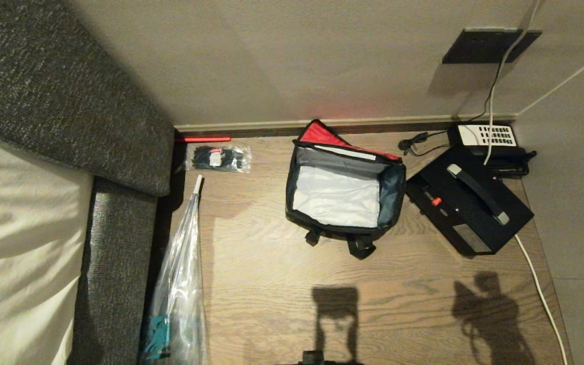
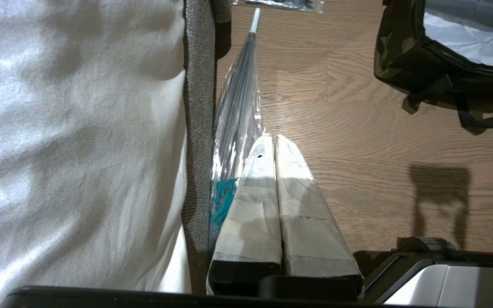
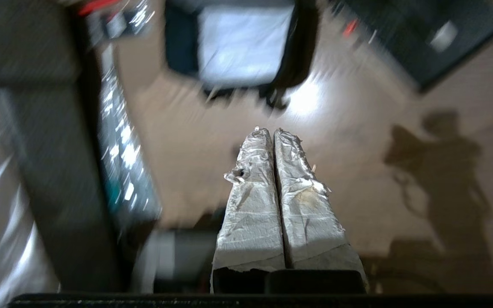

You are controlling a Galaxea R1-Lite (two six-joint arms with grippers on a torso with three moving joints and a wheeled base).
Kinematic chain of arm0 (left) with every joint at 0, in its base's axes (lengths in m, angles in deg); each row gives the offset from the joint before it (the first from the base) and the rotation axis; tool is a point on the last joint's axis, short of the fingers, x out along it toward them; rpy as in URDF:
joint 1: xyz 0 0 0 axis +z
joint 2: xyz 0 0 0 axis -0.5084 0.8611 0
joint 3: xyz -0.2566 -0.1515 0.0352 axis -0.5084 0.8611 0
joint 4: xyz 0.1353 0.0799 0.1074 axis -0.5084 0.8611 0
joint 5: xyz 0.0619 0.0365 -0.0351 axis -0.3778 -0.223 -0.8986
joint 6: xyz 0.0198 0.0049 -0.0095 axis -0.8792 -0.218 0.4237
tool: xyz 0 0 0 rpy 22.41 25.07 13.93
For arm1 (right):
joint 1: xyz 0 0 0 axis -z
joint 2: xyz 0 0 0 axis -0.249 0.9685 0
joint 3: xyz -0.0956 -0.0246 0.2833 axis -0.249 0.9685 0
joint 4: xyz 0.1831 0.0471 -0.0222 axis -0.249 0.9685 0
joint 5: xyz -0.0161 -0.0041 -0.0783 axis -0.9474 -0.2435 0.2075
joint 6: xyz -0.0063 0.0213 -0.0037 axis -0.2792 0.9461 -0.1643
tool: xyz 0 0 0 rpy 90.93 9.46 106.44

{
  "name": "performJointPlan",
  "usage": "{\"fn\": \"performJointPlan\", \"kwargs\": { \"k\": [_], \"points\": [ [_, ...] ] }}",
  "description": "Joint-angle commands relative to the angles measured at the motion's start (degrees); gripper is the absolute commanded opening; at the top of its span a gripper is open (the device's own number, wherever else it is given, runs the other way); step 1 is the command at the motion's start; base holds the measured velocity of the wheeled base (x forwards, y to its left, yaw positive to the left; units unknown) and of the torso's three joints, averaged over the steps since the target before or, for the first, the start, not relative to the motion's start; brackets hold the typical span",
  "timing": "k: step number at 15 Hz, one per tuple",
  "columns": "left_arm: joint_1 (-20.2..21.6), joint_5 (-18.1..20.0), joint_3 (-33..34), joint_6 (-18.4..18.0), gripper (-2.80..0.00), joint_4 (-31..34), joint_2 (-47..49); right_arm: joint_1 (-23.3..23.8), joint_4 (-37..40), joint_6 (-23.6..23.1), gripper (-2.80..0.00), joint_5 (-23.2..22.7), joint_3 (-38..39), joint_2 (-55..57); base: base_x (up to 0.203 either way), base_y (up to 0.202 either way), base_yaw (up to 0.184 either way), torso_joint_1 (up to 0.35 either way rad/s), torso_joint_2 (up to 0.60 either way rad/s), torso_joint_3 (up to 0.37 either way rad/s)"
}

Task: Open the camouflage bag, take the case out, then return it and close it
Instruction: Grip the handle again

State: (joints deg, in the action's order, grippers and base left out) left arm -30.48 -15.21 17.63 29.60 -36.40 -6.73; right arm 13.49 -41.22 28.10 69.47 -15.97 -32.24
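With the case (image 1: 467, 203) lying on the floor just right of the open, empty camouflage bag (image 1: 345, 190), part your right gripper (image 3: 273, 133)'s pressed-together fingers before reaching for its handle (image 1: 477, 193).

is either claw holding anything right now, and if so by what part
Nothing is held. The left claw and right claw are both shut on nothing, above the wooden floor.

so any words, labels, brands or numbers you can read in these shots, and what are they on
None can be read.
Case: pale label patches, too small to read.
Telephone: keypad markings, too small.
Clear packet: white tag, blurred.
Camouflage bag: no text visible.
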Motion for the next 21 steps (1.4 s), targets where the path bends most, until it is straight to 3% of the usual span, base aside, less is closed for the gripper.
{"fn": "performJointPlan", "kwargs": {
  "k": [1, 4, 7, 8, 10, 13, 15, 18, 20, 21],
  "points": [
    [0.01, 0.01, 0.01, 0.02, -2.80, -0.01, 0.00, -0.25, -6.67, 0.50, -2.80, 3.70, -1.90, 20.57, 0.000, 0.000, 0.000, 0.000, 0.00, 0.000],
    [0.01, 0.01, 0.01, 0.02, -2.80, -0.01, 0.00, -0.35, -13.80, 4.47, -2.80, 6.79, 0.39, 34.25, 0.000, 0.000, 0.000, 0.000, 0.00, 0.000],
    [0.01, 0.01, 0.01, 0.02, -2.80, -0.01, 0.00, -0.25, -22.78, 8.40, -2.80, 1.99, 4.58, 44.33, 0.000, 0.000, 0.000, 0.000, 0.00, 0.000],
    [0.01, 0.01, 0.01, 0.02, -2.80, -0.01, 0.00, -0.14, -26.24, 8.44, 0.00, 1.17, 4.46, 47.50, 0.000, 0.000, 0.000, 0.000, 0.00, 0.000],
    [0.01, 0.01, 0.01, 0.02, -2.80, -0.01, 0.00, 1.00, -33.07, 4.50, 0.00, 0.82, 2.24, 52.86, 0.000, 0.000, 0.000, 0.000, 0.00, 0.000],
    [0.01, 0.01, 0.01, 0.02, -2.80, -0.01, 0.00, 3.88, -37.13, -13.13, 0.00, 6.34, -0.63, 61.54, 0.000, 0.000, 0.000, 0.000, 0.00, 0.000],
    [0.01, 0.01, 0.01, 0.02, -2.80, -0.01, 0.00, 4.33, -42.66, -21.89, 0.00, 16.11, -0.80, 66.42, 0.000, 0.000, 0.000, 0.000, 0.00, 0.000],
    [0.01, 0.01, 0.01, 0.02, -2.80, -0.01, 0.00, 2.69, -57.60, -34.54, 0.00, 33.05, 0.20, 72.49, 0.000, 0.000, 0.000, 0.000, 0.00, 0.000],
    [0.01, 0.01, 0.01, 0.02, -2.80, -0.01, 0.00, 0.61, -68.85, -39.57, 0.00, 39.54, 0.75, 75.66, 0.000, 0.000, 0.000, 0.000, 0.00, 0.000],
    [0.01, 0.01, 0.01, 0.02, -2.80, -0.01, 0.00, 0.31, -73.88, -46.03, 0.00, 43.16, 1.12, 76.61, 0.000, 0.000, 0.000, 0.000, 0.00, 0.000]
  ]
}}
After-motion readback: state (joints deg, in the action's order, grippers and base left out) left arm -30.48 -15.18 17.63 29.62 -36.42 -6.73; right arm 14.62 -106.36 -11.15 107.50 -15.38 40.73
